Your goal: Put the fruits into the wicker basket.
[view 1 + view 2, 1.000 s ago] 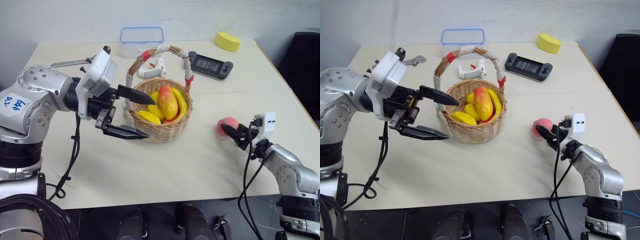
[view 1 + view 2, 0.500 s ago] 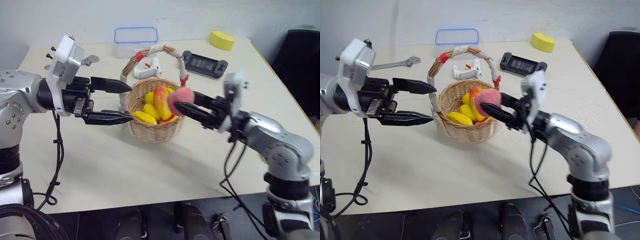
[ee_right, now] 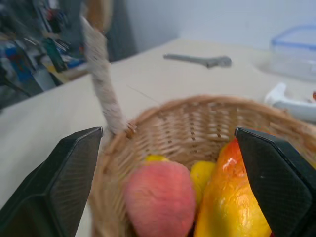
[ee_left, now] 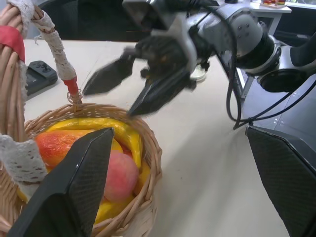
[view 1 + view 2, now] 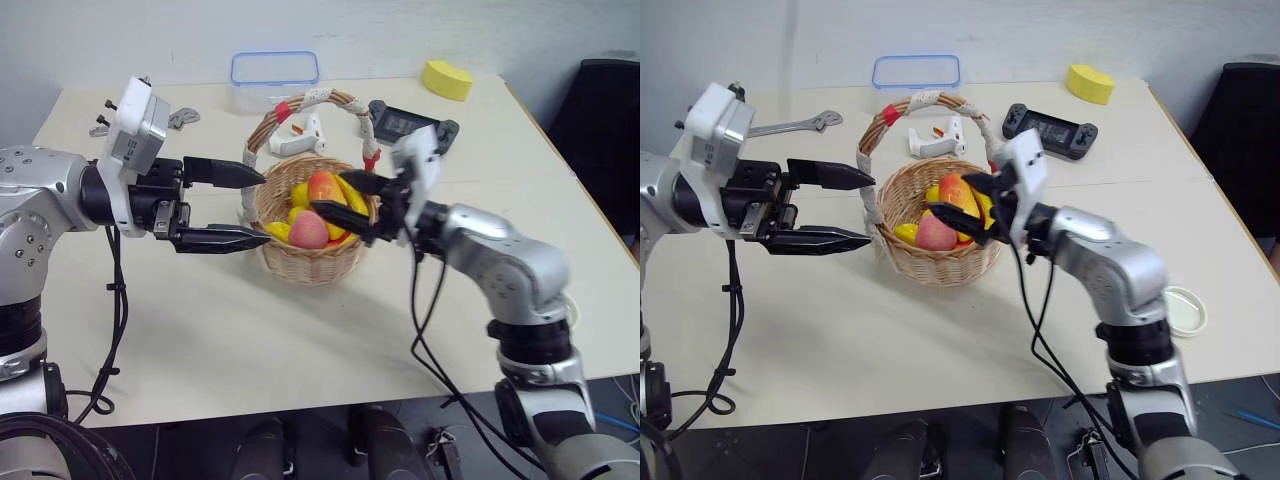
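The wicker basket (image 5: pixel 312 264) stands mid-table under its taped arched handle (image 5: pixel 318 98). Inside it the mango (image 5: pixel 328 186) lies on top of yellow lemons and a banana (image 4: pixel 106 131). The pinkish-red peach (image 5: pixel 308 230) rests in the basket's near left part, free of any finger. My right gripper (image 5: pixel 328 192) hovers open over the basket, reaching in from the right, with the peach just below its lower finger. My left gripper (image 5: pixel 266 208) stands open just left of the basket, empty. The right wrist view looks down on the peach (image 3: pixel 159 200) beside the mango (image 3: pixel 229 197).
Behind the basket are a clear blue-rimmed box (image 5: pixel 275 70), a white tool (image 5: pixel 300 140), a black game controller (image 5: pixel 412 122) and a yellow sponge (image 5: pixel 446 80). A wrench (image 5: pixel 790 126) lies at the far left. A small pale lid (image 5: pixel 1186 311) sits near the right front edge.
My right gripper swung the peach from the table's right side to over the basket and opened; the peach now lies in the basket. My left gripper drew slightly away from the basket.
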Motion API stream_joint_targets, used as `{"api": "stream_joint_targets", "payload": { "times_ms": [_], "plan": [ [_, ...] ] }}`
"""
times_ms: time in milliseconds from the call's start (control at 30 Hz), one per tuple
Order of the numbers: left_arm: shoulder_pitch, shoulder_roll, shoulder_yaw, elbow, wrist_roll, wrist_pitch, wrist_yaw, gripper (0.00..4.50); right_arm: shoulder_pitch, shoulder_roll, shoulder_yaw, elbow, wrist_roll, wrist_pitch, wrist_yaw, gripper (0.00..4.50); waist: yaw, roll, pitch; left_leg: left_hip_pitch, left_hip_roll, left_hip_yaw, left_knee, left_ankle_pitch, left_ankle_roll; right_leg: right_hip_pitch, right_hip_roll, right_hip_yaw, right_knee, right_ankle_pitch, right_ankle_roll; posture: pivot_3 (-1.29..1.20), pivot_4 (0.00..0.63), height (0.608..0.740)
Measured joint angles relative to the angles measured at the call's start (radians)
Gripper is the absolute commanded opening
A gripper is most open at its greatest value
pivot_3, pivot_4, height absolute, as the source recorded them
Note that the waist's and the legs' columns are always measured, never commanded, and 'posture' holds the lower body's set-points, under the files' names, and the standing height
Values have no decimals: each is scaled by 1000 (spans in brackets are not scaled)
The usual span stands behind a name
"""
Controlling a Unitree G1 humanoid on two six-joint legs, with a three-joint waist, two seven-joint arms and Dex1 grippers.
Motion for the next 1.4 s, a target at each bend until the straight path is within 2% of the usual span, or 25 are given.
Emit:
{"api": "stream_joint_targets", "payload": {
  "times_ms": [100, 233, 500, 667, 700, 733, 867, 1067, 1100, 1267, 1400],
  "plan": [
    [0, -1, 0, 1, 0, -5, 3, 4500, 21, -53, -91, -28, 56, 33, -3, 4469, -1, 0, 0, 1, 1, 0, 0, 0, 0, 0, 0, 0, 0, 0, 0, 0, 150, 740],
    [-8, -21, 0, 8, 0, -8, 9, 4500, 16, -76, -88, 31, -20, -1, -37, 4469, -6, 0, 0, 3, 1, 2, 0, 0, 0, 0, 1, 1, 1, 0, 0, 0, 150, 740],
    [-16, -28, -4, 8, 0, -10, 17, 4500, -127, 69, 69, 377, -274, -221, -59, 4469, -9, 0, 0, 3, 1, 4, -3, 0, -1, 0, 1, 1, 1, 0, -1, 0, 150, 740],
    [-16, -27, -1, 7, 0, -10, 27, 4500, -205, 124, 91, 568, -367, -339, -37, 4469, -4, 0, 0, 2, 0, 3, -3, 0, -1, 0, 0, 1, 0, 0, -1, 0, 150, 740],
    [-16, -27, -1, 7, 0, -11, 29, 4500, -220, 136, 92, 607, -386, -362, -37, 4104, -5, 0, 0, 2, 1, 3, -3, 0, -1, 0, 0, 1, 0, 0, -1, 0, 150, 740],
    [-16, -27, -1, 6, 0, -11, 32, 4500, -228, 142, 93, 634, -401, -382, -36, 3929, -6, 0, 0, 3, 1, 3, -3, 0, -1, 0, 0, 1, 0, 0, -1, 0, 150, 740],
    [-13, -27, 1, 3, -1, -11, 45, 4500, -232, 151, 92, 681, -428, -420, -27, 2552, -7, 0, 0, 3, 1, 2, -3, 0, -1, 0, 1, 1, 0, 0, -1, 0, 150, 740],
    [-10, -28, 2, 0, -1, -17, 52, 4500, -231, 154, 93, 675, -444, -432, -10, 517, -7, 0, 0, 3, 1, 3, -3, 0, -1, 0, 1, 1, 0, 0, -1, 0, 150, 740],
    [-10, -30, 2, 0, -1, -19, 54, 4500, -223, 148, 93, 667, -452, -433, -9, 313, -7, 0, 0, 3, 1, 2, -3, 0, -1, 0, 1, 1, 0, 0, -1, 0, 150, 740],
    [-12, -41, 0, 3, -7, -29, 55, 4500, -108, 86, 29, 490, -434, -428, -11, 269, 2, 1, 0, 0, 0, 0, -3, 0, -1, 0, 0, 0, -1, 0, -1, 0, 150, 740],
    [-23, -62, -9, 10, -7, -45, 55, 4500, 22, -54, -105, 281, -398, -372, -28, 269, 10, 1, 1, 0, 0, 0, -3, 0, -1, 0, 0, 0, -2, 0, 0, 0, 150, 740]
  ]
}}
